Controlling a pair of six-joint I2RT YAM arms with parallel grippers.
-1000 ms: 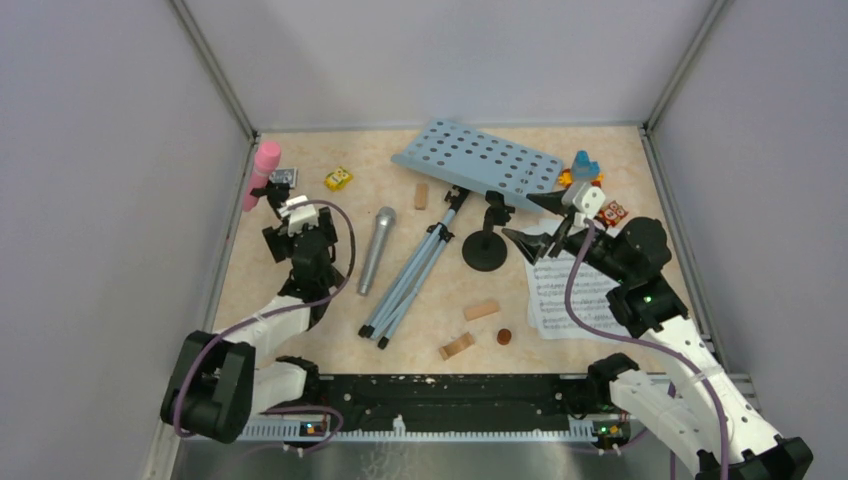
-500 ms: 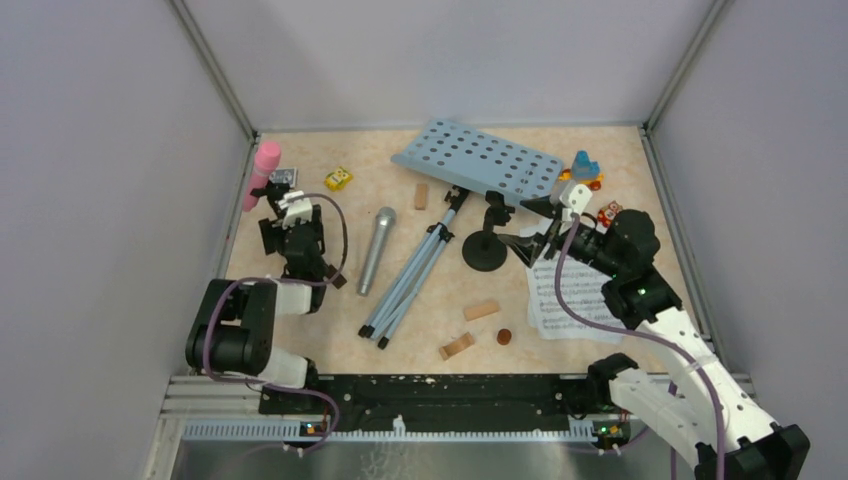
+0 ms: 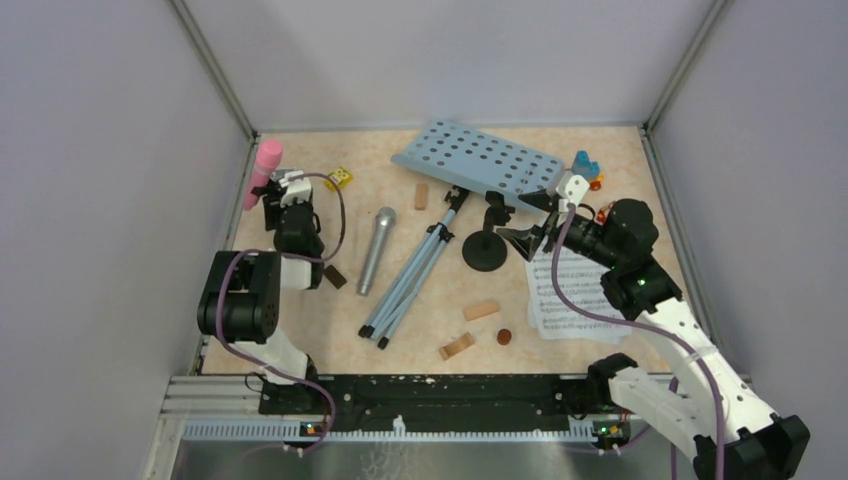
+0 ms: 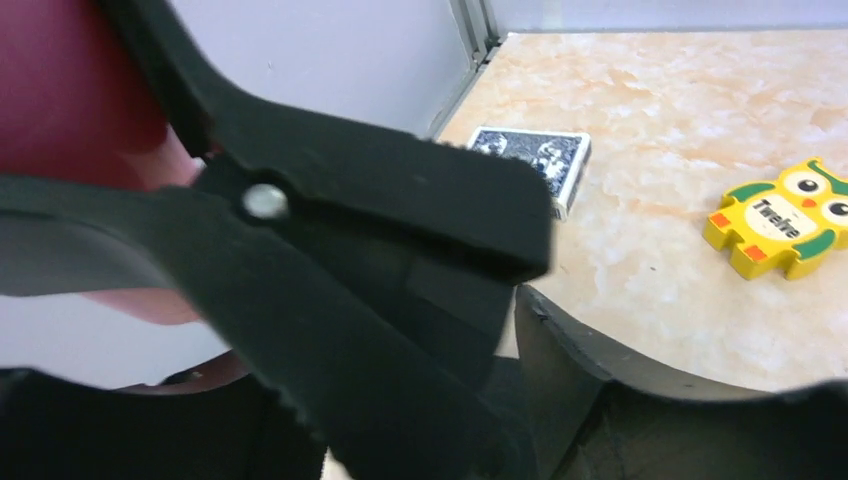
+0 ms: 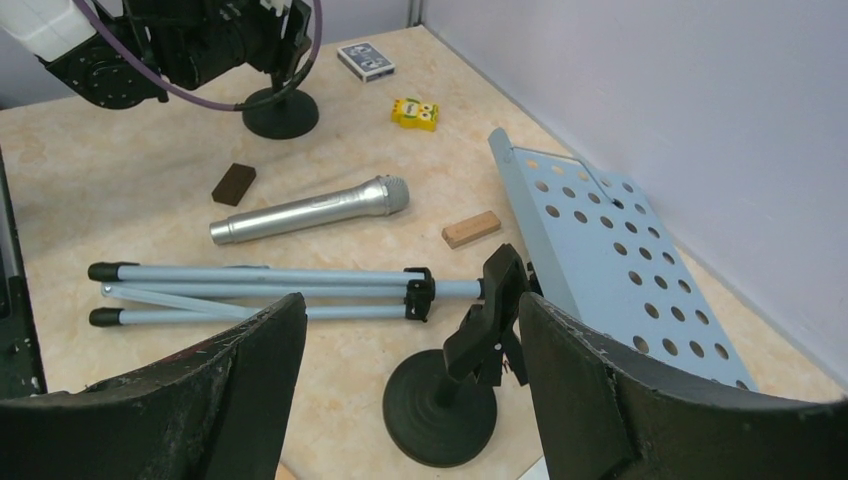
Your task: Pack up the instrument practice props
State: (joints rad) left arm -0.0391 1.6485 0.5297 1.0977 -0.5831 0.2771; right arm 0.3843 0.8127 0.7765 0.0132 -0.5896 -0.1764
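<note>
Left gripper (image 3: 280, 190) is working in the far left corner, close against the pink microphone (image 3: 265, 168), which is leaning by the left wall. The left wrist view is mostly blocked. The clip of one black round-based mic holder (image 4: 380, 230) is filling the frame, out of focus, and a blurred dark-pink mass is sitting behind it. One finger (image 4: 680, 410) is showing low right, set out wide. The other is partly hidden behind the clip. The jaws are looking spread with the clip between them; contact cannot be made out.

Right gripper (image 3: 522, 220) is hanging over the right half of the marbled beige table (image 3: 440, 330), fingers (image 5: 220, 390) wide apart and gripping nothing. The second black round-based mic holder (image 5: 440, 405) is standing upright just beyond the tips, its clip empty.

The pale blue perforated music rack (image 5: 610, 250) is lying tilted near the far wall, its lower corner cut off by a finger. The folded grey-blue tripod legs (image 5: 270, 275) are lying flat; their joint with the rack is hidden behind the holder. The silver microphone (image 5: 310, 208) is lying beside the legs, apart from them. White sheet-music pages (image 3: 570, 300) are lying near right, partly under the arm.

Also in view:
- a yellow owl toy (image 4: 780, 220)
- a dark patterned card box (image 4: 530, 160), partly cut off by the clip
- a pale wooden block (image 5: 470, 228)
- a dark brown block (image 5: 234, 183)
</note>
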